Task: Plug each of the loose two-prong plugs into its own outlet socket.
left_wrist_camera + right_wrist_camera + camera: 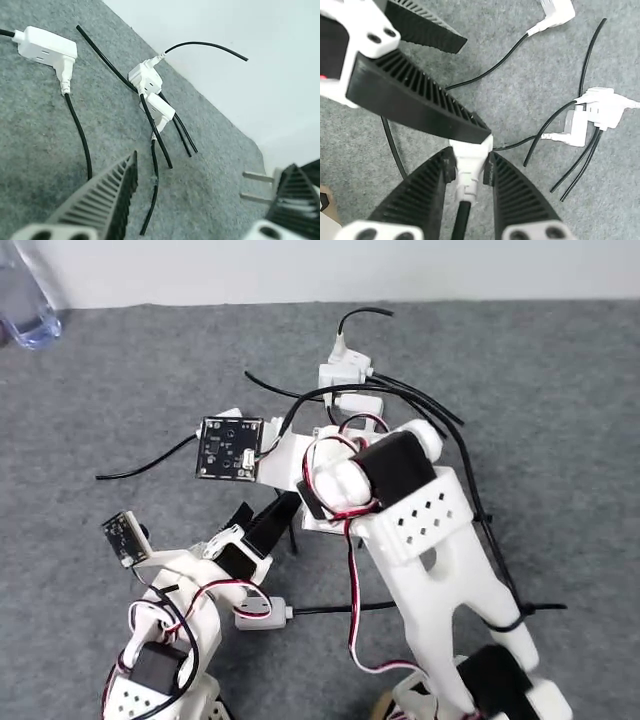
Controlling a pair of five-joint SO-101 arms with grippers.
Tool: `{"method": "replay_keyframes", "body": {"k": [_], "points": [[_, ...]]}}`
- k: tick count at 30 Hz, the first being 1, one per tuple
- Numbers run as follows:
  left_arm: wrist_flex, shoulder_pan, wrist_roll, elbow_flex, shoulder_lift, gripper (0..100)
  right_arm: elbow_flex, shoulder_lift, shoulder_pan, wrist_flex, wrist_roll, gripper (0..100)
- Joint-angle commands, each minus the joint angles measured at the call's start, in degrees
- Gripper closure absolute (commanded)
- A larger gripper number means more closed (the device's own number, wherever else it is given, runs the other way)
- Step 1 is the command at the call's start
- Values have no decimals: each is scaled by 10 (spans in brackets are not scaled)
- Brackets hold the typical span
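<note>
- The right wrist view gives me the grip itself. The right gripper (470,157) has its jaws clamped on the body of a white two-prong plug (469,172), one ribbed finger on each flank. The plug's black cord (461,220) runs back between them.
- In that same view I see the left gripper (476,92) with its jaws wide apart. The tip of one black finger (420,102) touches the front end of the plug, and the other finger is well clear of it.
- The left wrist view shows me the plug's front end: its two metal prongs (255,185) stick out bare. They sit inside the left jaws' gap, right beside the black finger and far from the grey finger (110,200).
- Beyond the jaws in that view, a white socket block (45,44) lies on the grey carpet (40,150). A right-angle plug (63,70) is seated at its end.
- Nearer the wall there is a second socket-and-plug pair (145,79), the two pieces touching, with loose black cords crossing beside them.
- From the high view I see the two arms leaning in together over the middle of the carpet, their wrists close. The socket-and-plug pair lies on the far side. Another white connector (262,612) rests near the left arm, with its cord running off sideways.
</note>
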Motion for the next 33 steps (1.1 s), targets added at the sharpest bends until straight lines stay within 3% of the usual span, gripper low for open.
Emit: {"method": "replay_keyframes", "body": {"k": [1,10,15,23,29,33], "points": [[7,4,2,7,8,592,-33,-41,-6,22,-6,991],[7,4,2,7,7,592,-33,-35,-7,20,-18,991],[7,4,2,7,5,592,4,-34,-10,16,11,991],[6,1,2,7,4,591,20,1,43,0,15,991],[-21,-77,5,5,4,590,17,5,36,7,27,991],[28,-123,-26,-8,4,590,10,9,-1,22,26,991]]}}
